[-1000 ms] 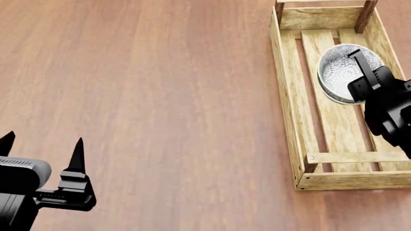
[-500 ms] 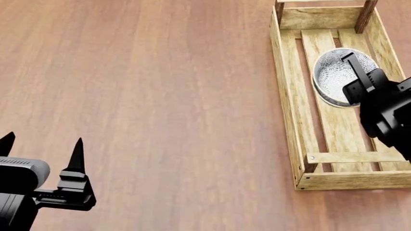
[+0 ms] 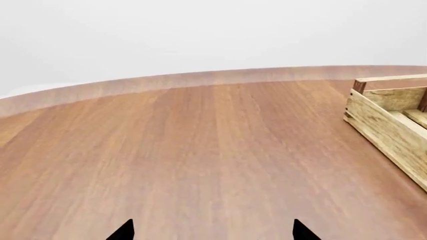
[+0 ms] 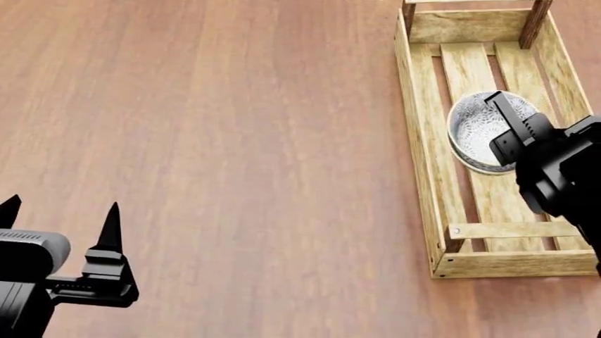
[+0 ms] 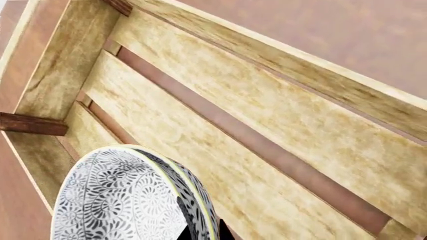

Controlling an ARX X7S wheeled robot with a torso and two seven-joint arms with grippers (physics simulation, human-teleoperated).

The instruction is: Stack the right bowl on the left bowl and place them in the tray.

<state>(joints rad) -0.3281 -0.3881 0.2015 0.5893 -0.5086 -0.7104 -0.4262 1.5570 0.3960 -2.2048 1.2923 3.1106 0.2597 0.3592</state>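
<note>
Placing step: right pincer [image 4: 502, 123] clamped on the rim of the bowls [image 4: 477, 134], held tilted low over the slats inside the tray [image 4: 420, 141]; left pincer [image 4: 61, 211] spread, empty above the tabletop [image 4: 235, 141]; next, likely lower, level, release.

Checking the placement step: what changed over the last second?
The right gripper carried the stacked bowls leftward and nearer along the tray, lower over the slats; its jaws still hold the rim. The left gripper, open, and the tray stayed put.
</note>
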